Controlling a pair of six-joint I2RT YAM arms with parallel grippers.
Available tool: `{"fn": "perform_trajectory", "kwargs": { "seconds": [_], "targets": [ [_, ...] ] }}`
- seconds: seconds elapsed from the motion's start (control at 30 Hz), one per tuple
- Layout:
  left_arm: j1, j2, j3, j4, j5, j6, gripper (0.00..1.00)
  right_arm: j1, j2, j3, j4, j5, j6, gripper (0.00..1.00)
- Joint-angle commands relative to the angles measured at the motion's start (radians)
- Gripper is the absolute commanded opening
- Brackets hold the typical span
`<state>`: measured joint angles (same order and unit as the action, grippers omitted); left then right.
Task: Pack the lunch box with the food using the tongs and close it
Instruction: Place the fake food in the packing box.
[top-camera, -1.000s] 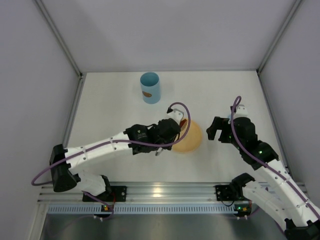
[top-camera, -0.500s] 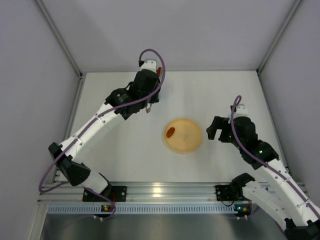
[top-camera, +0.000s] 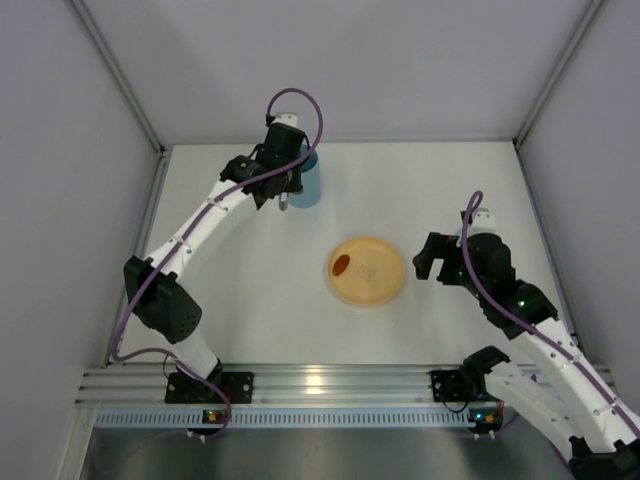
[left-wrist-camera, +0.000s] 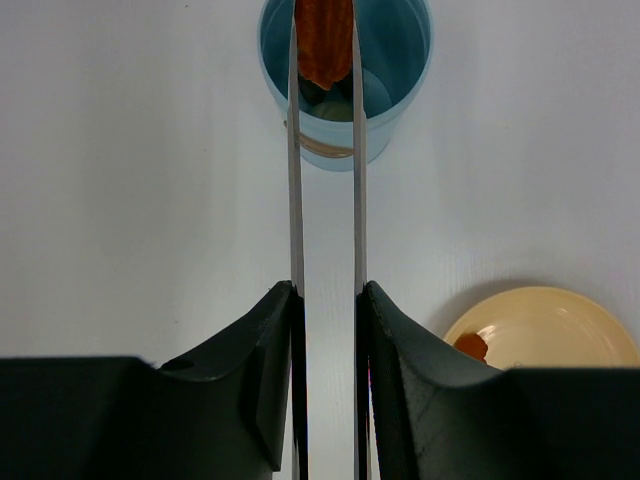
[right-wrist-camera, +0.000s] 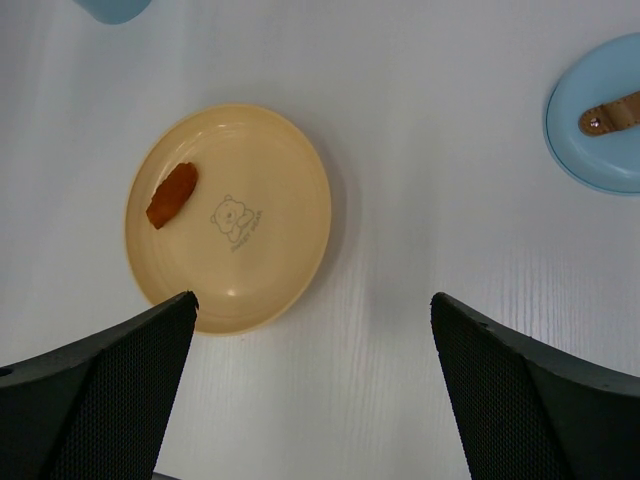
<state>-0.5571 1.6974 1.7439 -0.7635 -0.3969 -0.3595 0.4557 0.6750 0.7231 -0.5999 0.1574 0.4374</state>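
Top camera first: a second ago the left arm was hunched over the flat yellow-orange round plate (top-camera: 385, 288) mid-surface. Now it's stretched out toward the far edge, with the left tool (top-camera: 285, 180) right up against the light blue cylindrical lunch box (top-camera: 312, 190). That leaves the plate uncovered, and there's just one reddish-brown oval piece (top-camera: 341, 265) on it. The right tool (top-camera: 430, 258) hasn't budged; it's just off the plate's right side, jaws wide, nothing in them. On the left wrist cam, the left tool is pinched narrow on the long thin silvery metal tongs (left-wrist-camera: 294, 200). Their tips are holding another reddish-brown piece (left-wrist-camera: 323, 40) over the lunch box's mouth, and something dark is already at the bottom. On the right wrist cam there's a light blue round lid (right-wrist-camera: 600, 120) lying flat on the surface, well to the plate's right. My read: the carry's done and the drop comes next, then one more trip, then the lid.
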Motion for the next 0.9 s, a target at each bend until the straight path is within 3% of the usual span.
{"fn": "perform_trajectory", "kwargs": {
  "seconds": [0.0, 0.43, 0.7, 0.87],
  "targets": [
    [0.010, -0.009, -0.010, 0.082, 0.021, 0.021, 0.35, 0.017, -0.003, 0.059, -0.023, 0.010, -0.014, 0.99],
    [0.017, 0.011, 0.000, 0.084, 0.046, 0.048, 0.49, 0.017, 0.005, 0.075, -0.032, 0.011, -0.022, 0.99],
    [0.013, -0.036, -0.012, 0.102, 0.115, 0.062, 0.49, 0.017, -0.002, 0.070, -0.031, 0.011, -0.017, 0.99],
    [-0.075, -0.096, -0.066, 0.083, 0.162, 0.073, 0.49, 0.017, -0.005, 0.064, -0.029, 0.008, -0.014, 0.99]
  ]
}}
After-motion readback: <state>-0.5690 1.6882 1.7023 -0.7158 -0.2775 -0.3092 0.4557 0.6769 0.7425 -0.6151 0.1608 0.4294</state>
